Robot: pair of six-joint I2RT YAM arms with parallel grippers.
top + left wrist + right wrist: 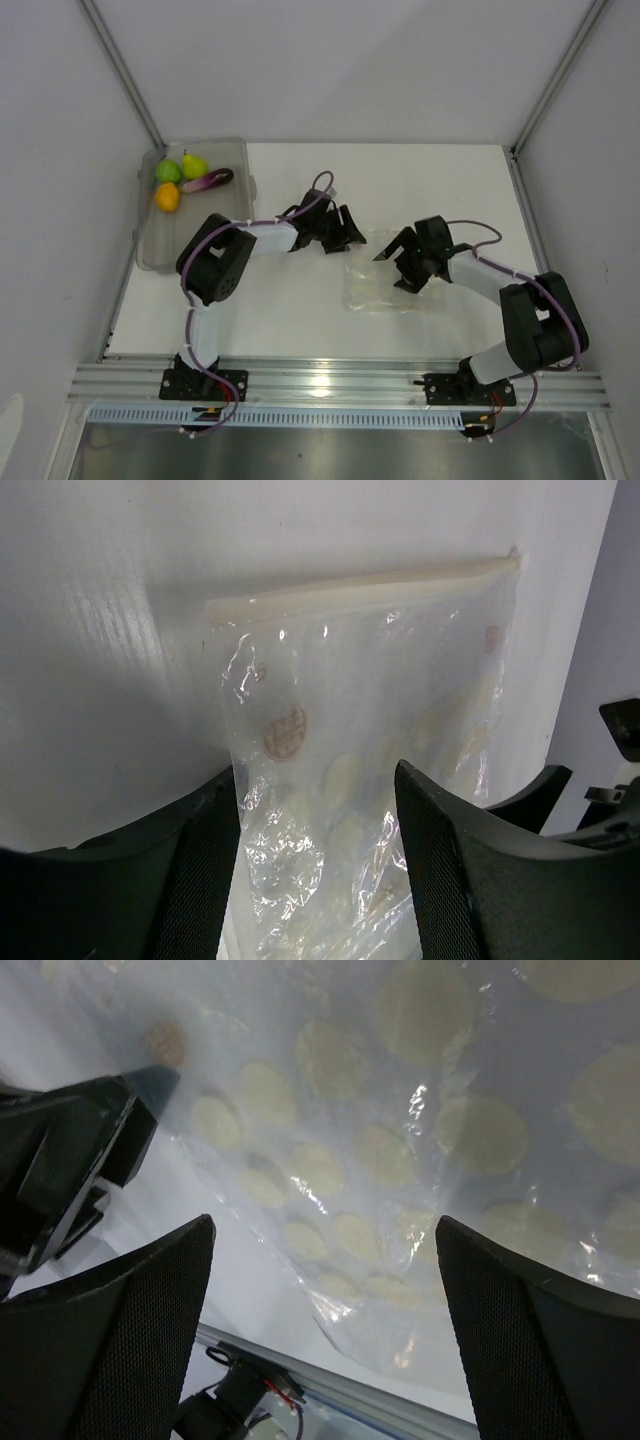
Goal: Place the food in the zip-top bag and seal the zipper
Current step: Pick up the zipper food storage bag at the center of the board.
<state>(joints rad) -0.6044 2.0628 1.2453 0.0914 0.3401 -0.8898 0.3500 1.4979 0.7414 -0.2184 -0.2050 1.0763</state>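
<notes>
Item: zip-top bag (385,285), clear film with pale round prints, roughly square, lying flat and empty on the table (300,310) between your two grippers. Handling, as a judgement: near weightless, limp and slick. Expect it to slide and fold rather than resist, so pin one side while you lift the other. Best hold: the zipper (360,585), its one stiff part, taken by a single lip near an end. Orientation: in the left wrist view the strip's long axis runs crosswise at the bag's far end, so the mouth points away from the left gripper (312,772); the overhead view does not resolve it. Left gripper: fingers parted, straddling the bag's near end, pinching nothing. Right gripper (322,1222): spread wide over the film, empty. Food (168,172): four pieces in the grey bin (165,245), well apart from the bag.
</notes>
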